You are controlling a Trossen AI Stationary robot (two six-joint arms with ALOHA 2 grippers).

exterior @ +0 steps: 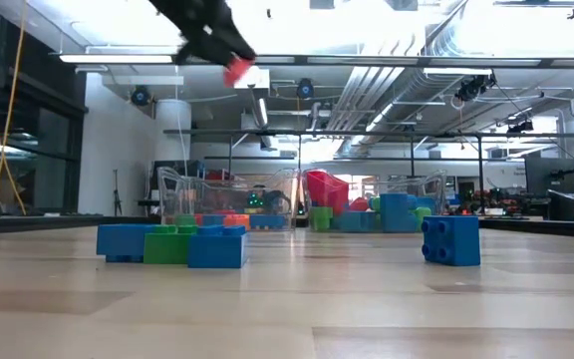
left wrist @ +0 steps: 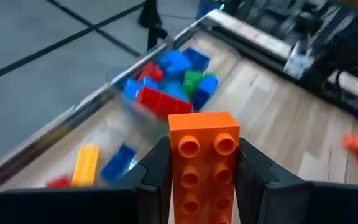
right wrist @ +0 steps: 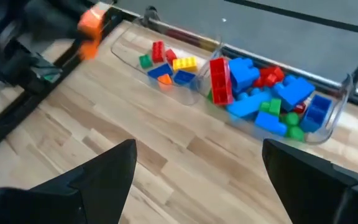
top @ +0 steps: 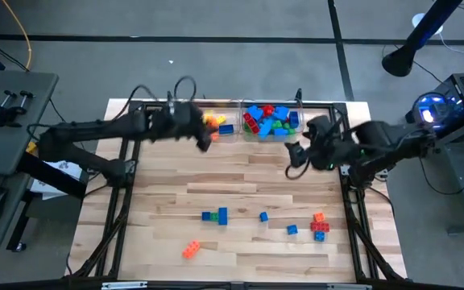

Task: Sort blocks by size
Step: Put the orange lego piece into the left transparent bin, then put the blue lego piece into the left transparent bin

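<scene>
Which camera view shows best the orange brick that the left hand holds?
The left wrist view: the orange brick stands large at the bottom centre, studs clear, between the left hand. The right wrist view shows it small and blurred; the high view barely shows it; the low view blurs it.

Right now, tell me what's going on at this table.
The left gripper is shut on a long orange studded brick, raised near two clear plastic bins of sorted bricks at the table's far edge. The right gripper moves, open, beside them. Several blue, green and orange bricks still lie loose on the wooden table.
</scene>
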